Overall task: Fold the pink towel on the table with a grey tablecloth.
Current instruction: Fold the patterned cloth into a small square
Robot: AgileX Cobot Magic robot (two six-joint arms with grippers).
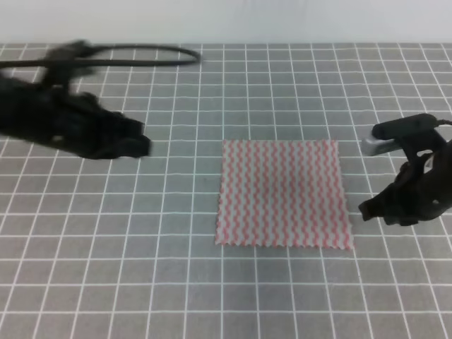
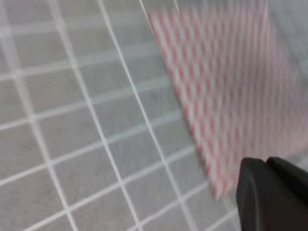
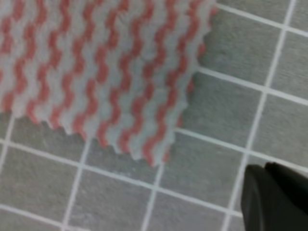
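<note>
Pink-and-white zigzag-striped square towel (image 1: pixel 284 193) lies flat, unfolded, mid-table on the grey white-gridded tablecloth (image 1: pixel 176 268).

The black cable loop (image 1: pixel 127 55) far left is part of the left arm. The left gripper (image 1: pixel 138 141) hovers well apart, the right gripper (image 1: pixel 374 208) just beside the towel's near corner, shown pinked in the right wrist view; finger openings can't be told, possibly empty.

The pink towel (image 1: pixel 284 193) is lying flat on the table with a grey tablecloth (image 1: pixel 141 268), near its middle. Left gripper (image 1: pixel 141 141) is sitting left of the towel, apart from it — level with its far edge. Right gripper (image 1: pixel 371 210) is sitting just right of the towel's near right corner — not touching.
</note>
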